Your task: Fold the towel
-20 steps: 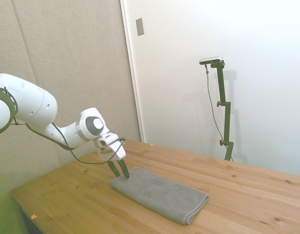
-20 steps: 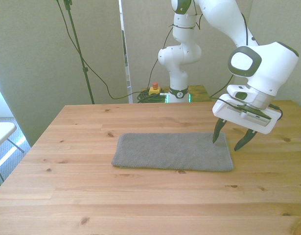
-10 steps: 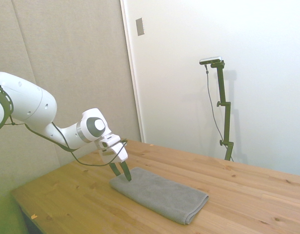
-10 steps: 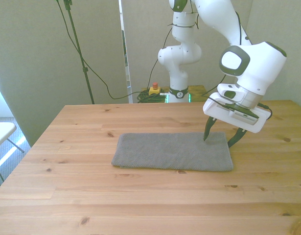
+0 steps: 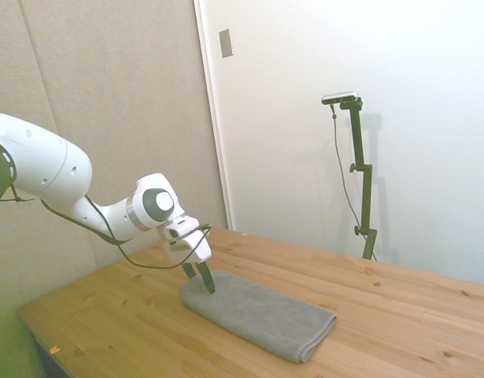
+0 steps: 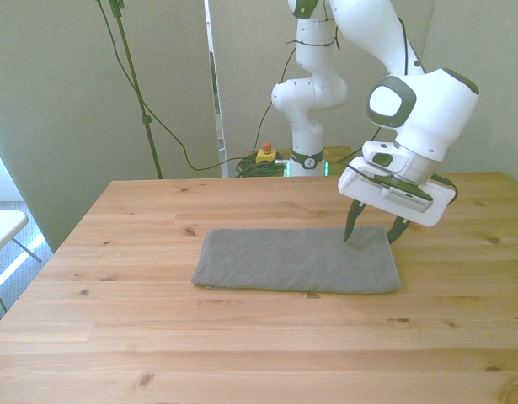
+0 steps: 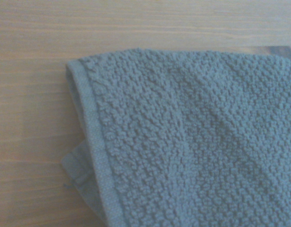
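One towel (image 6: 296, 260) is seen, and it lies flat on the bench (image 6: 242, 353), in the middle of the front view. It is grey and long, and no fold has been made in it yet by the arm. In the wrist view the towel (image 7: 192, 137) shows a thick hemmed edge, and a second layer peeks out under its corner, so the cloth seems to be doubled already.

One end effector (image 6: 371, 233) is seen, at the right end of the towel in the front view. Its two fingers are held apart. One tip is set down on or just above the cloth, and the other is by the towel's far right corner. In the side view the end effector (image 5: 201, 277) is at the left end of the towel (image 5: 261, 313), low over the corner there.

The step in hand is judged to be the reach for a corner to grab. Nothing is gripped yet. Next, the fingers would need to be pushed down around the edge and closed on it. All the layers should be caught, or only the top one will be lifted.

Farther back, one white arm (image 6: 423, 101) is seen.
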`<state>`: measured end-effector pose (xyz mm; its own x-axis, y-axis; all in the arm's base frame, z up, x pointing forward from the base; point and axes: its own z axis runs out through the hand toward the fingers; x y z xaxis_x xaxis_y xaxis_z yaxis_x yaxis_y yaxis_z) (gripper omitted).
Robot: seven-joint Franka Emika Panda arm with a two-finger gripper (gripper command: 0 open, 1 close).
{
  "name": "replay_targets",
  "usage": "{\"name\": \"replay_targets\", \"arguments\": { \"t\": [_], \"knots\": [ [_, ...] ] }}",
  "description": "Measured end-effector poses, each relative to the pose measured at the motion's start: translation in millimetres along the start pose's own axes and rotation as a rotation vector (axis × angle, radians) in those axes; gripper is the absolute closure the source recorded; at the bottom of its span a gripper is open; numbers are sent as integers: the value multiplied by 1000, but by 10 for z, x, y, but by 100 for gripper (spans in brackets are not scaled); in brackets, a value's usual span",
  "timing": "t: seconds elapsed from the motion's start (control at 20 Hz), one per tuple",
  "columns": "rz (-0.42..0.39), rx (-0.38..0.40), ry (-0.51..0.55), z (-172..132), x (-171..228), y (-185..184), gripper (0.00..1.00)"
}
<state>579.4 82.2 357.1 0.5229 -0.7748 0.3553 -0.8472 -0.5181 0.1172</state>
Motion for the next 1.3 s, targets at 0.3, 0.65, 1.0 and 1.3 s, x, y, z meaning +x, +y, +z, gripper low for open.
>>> {"name": "replay_targets", "arguments": {
  "t": [0.3, 0.65, 1.0, 1.3],
  "knots": [
    [5, 10, -4, 24, 82, 74, 100],
    [24, 28, -12, -45, 193, 176, 100],
    [66, 97, -37, -348, 532, 435, 100],
    [127, 168, -59, -642, 1092, 940, 100]
  ]
}}
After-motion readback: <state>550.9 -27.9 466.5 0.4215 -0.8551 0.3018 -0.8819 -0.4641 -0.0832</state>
